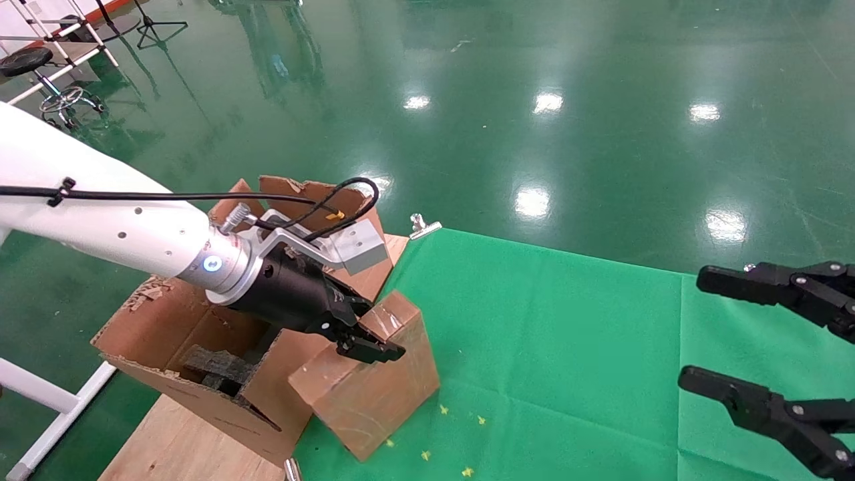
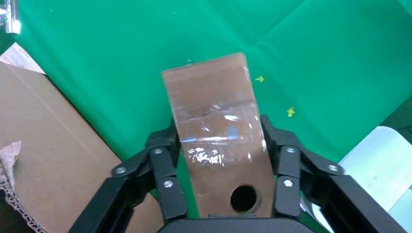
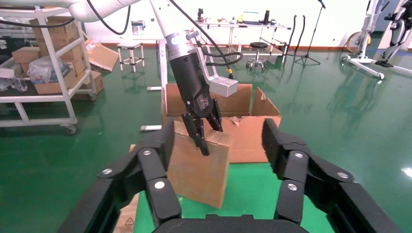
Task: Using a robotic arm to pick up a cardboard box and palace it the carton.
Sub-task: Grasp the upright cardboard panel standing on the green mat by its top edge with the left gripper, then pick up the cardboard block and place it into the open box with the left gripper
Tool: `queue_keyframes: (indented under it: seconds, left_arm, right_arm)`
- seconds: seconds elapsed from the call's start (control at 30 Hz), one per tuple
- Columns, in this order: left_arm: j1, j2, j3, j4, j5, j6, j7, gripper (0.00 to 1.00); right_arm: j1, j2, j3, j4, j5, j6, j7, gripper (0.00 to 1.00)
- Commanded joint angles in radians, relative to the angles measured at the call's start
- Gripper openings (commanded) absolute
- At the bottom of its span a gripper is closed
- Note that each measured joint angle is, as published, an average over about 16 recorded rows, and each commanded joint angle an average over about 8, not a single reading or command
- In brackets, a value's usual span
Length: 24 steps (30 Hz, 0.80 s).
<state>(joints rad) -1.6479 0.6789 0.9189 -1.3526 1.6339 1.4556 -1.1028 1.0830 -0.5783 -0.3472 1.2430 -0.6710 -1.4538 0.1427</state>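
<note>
From the head camera, the robotic arm reaches in from the left, and its left gripper is clamped on the top of the cardboard box. That box sits tilted, its lower corner down near the green cloth, right beside the carton. Dark foam shows inside the carton, and torn flaps stand up behind the arm. Over on the right, the right gripper hangs above the cloth with its fingers spread wide, holding nothing.

On to the left wrist camera: the fingers press against both long sides of the box, shiny tape across its face and a round hole near the gripper base. Green cloth lies beyond it, and the carton wall is close alongside.

Now the right wrist camera: its own fingers stand apart in the foreground. Across the way, the left gripper pinches the box at its top edge, and the carton stands just behind.
</note>
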Motion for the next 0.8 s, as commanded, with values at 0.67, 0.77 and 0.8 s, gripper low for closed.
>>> queue_keyframes:
  seconds: [0.67,0.77,0.8]
  left_arm:
    - [-0.165,-0.054,-0.138,0.280,-0.107,-0.059,0.233,0.00]
    - [-0.242,-0.051,-0.156,0.392,-0.103,-0.036,0.291,0.00]
    - [-0.267,-0.050,-0.159,0.429,-0.097,-0.028,0.311,0.00]
  right_arm:
    - [0.000,0.000,0.000,0.000,0.000,0.000,0.000,1.00]
    - [0.000,0.000,0.000,0.000,0.000,0.000,0.000,1.00]
    - [0.000,0.000,0.000,0.000,0.000,0.000,0.000,1.00]
